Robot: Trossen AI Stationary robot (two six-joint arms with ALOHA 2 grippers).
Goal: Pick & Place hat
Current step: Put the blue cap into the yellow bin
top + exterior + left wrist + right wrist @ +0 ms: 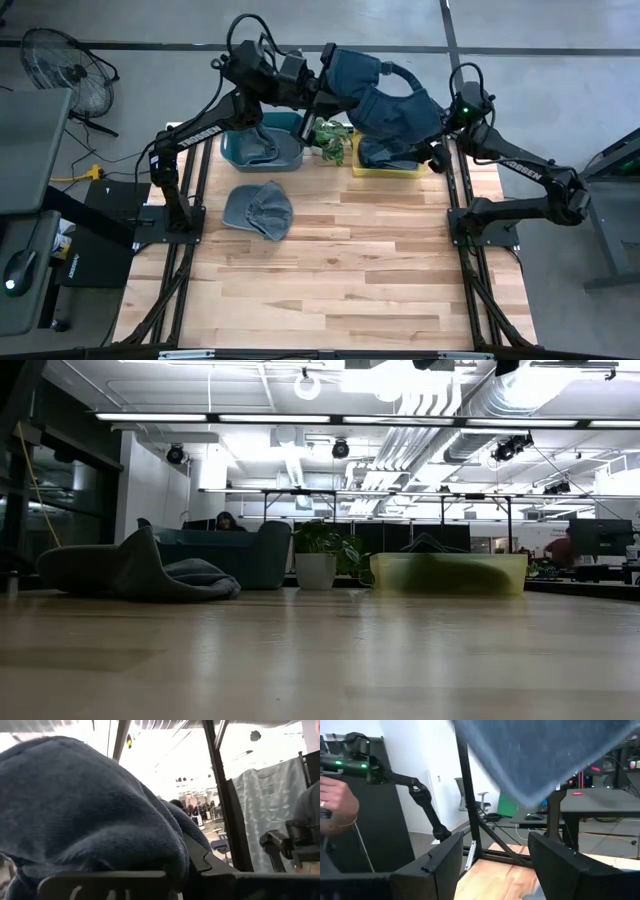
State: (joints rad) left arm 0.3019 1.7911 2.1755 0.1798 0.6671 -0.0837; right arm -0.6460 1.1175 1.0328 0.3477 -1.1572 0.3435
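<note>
My left gripper is raised above the table's far edge and shut on a dark blue hat, which fills the left half of the left wrist view. More dark blue hats are heaped in a yellow bin. A grey-blue hat lies flat on the table's left half, also in the low view. My right gripper is open at the yellow bin's right end, with blue cloth hanging just beyond its fingers. My left gripper holds the dark blue hat at its left side, coming in level from the table's left. The hat is lifted clear above the bins and bulges over the fingers. The cloth itself hides the place of contact.
A teal bin stands left of a small potted plant along the far edge. The wooden table's near half is bare. A person's hand shows in the room beyond the table. A fan stands off the table's far left.
</note>
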